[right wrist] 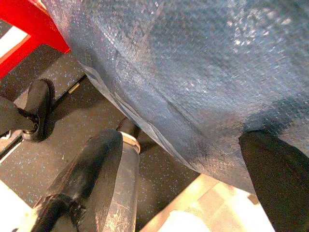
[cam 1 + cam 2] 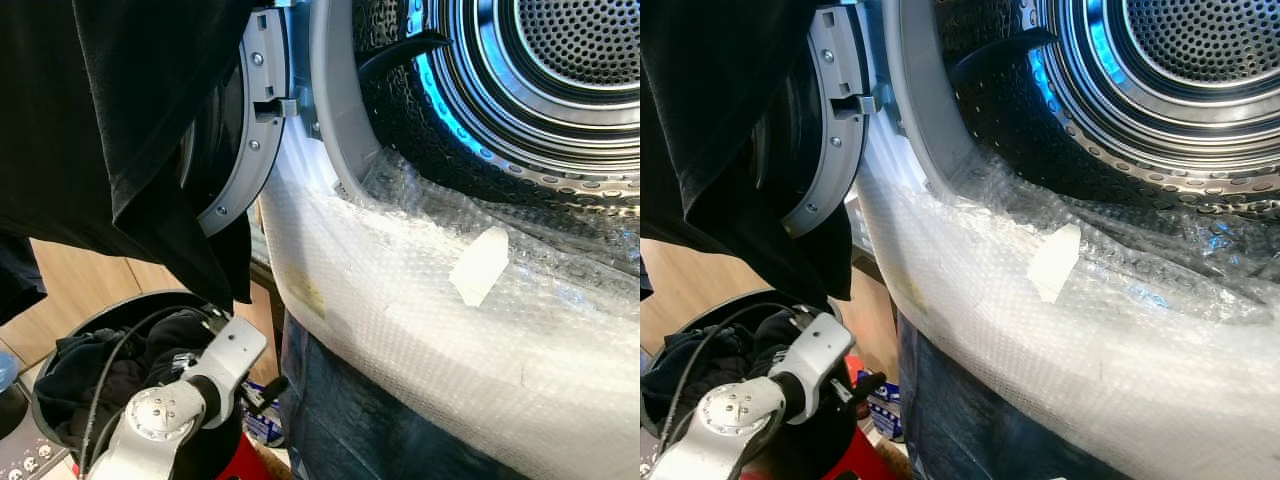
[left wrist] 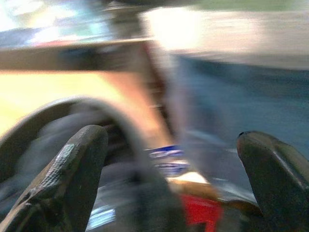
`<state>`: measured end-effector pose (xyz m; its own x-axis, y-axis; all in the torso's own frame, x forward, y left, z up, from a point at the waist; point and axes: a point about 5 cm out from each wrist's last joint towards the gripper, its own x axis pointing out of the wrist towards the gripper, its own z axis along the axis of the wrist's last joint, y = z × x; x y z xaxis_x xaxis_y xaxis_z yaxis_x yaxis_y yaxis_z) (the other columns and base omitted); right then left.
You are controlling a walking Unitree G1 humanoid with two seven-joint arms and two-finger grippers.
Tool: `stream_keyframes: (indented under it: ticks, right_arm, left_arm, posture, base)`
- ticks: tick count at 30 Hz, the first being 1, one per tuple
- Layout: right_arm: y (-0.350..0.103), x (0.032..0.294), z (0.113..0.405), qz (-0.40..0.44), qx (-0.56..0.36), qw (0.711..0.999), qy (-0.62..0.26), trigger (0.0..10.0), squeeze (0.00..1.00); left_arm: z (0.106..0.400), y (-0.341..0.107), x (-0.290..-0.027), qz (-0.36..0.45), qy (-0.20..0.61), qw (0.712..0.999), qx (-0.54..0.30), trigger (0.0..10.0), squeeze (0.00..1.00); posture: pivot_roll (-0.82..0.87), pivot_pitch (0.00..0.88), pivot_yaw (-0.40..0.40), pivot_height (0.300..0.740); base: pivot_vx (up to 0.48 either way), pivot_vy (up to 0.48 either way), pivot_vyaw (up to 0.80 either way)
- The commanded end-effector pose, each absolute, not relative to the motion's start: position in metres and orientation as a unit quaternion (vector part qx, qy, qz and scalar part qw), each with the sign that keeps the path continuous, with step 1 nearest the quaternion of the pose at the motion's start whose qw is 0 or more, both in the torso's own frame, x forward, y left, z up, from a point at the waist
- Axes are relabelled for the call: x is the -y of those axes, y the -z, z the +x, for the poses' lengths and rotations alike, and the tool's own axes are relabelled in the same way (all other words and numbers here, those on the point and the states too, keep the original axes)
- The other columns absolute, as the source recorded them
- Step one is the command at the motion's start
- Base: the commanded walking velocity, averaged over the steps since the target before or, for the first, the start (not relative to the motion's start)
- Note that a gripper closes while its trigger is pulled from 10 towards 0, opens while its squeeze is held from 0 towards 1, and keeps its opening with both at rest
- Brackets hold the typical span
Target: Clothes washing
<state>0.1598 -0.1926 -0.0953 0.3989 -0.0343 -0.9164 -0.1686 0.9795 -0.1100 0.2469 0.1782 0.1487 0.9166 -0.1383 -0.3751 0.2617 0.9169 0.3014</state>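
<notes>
The washing machine's steel drum (image 2: 560,60) stands open at the upper right. Its round door (image 2: 255,130) is swung out to the left, and a black garment (image 2: 130,120) hangs over the door and down in front of it. Below, at the lower left, a dark round basket (image 2: 48,352) holds a heap of dark clothes (image 2: 80,375). My left arm (image 2: 170,410) reaches over the basket. The left gripper (image 3: 171,145) is open and empty beside the basket rim; this view is blurred. My right gripper (image 1: 183,145) is open, low by the machine's front.
Bubble wrap (image 2: 420,320) with a strip of white tape (image 2: 480,265) covers the machine's front below the opening, above a wrapped blue panel (image 2: 350,420). Something red (image 2: 235,465) lies by the basket. A red frame (image 1: 29,29) stands on dark speckled floor (image 1: 38,159).
</notes>
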Motion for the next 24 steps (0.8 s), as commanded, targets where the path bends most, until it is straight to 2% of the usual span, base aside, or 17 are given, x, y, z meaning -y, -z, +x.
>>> stream_keyframes:
  ticks: [1,3,5,7,15,24]
  right_arm:
    - [0.095,0.191,0.161,-0.096,-0.545,0.831,-0.045,10.0,0.00]
    - [0.095,0.190,0.162,-0.096,-0.545,0.832,-0.045,10.0,0.00]
    - [0.094,0.191,0.163,-0.096,-0.542,0.833,-0.045,10.0,0.00]
    - [0.094,0.191,0.164,-0.096,-0.542,0.834,-0.044,10.0,0.00]
    - [0.094,0.189,0.165,-0.095,-0.540,0.835,-0.045,10.0,0.00]
    - [0.093,0.186,0.167,-0.095,-0.537,0.837,-0.048,10.0,0.00]
  left_arm:
    - [0.247,-0.148,-0.208,0.184,0.013,0.966,-0.183,10.0,0.00]
    - [0.248,-0.149,-0.214,0.177,-0.005,0.967,-0.182,10.0,0.00]
    - [0.246,-0.154,-0.237,0.145,-0.081,0.970,-0.177,10.0,0.00]
    - [0.246,-0.154,-0.242,0.139,-0.098,0.969,-0.177,10.0,0.00]
    - [0.234,-0.142,-0.283,0.028,-0.233,0.957,-0.171,10.0,0.00]
    - [0.223,-0.124,-0.322,0.004,-0.295,0.938,-0.185,10.0,0.00]
  posture:
    - [0.23,0.000,0.020,0.740]
    - [0.24,0.000,0.019,0.740]
    - [0.24,0.000,0.021,0.740]
    - [0.24,0.000,0.021,0.740]
    - [0.24,0.000,0.021,0.740]
    - [0.24,0.000,0.020,0.740]
  base:
    - [0.000,0.000,0.00]
    - [0.000,0.000,0.00]
    - [0.000,0.000,0.00]
    - [0.000,0.000,0.00]
    - [0.000,0.000,0.00]
    - [0.000,0.000,0.00]
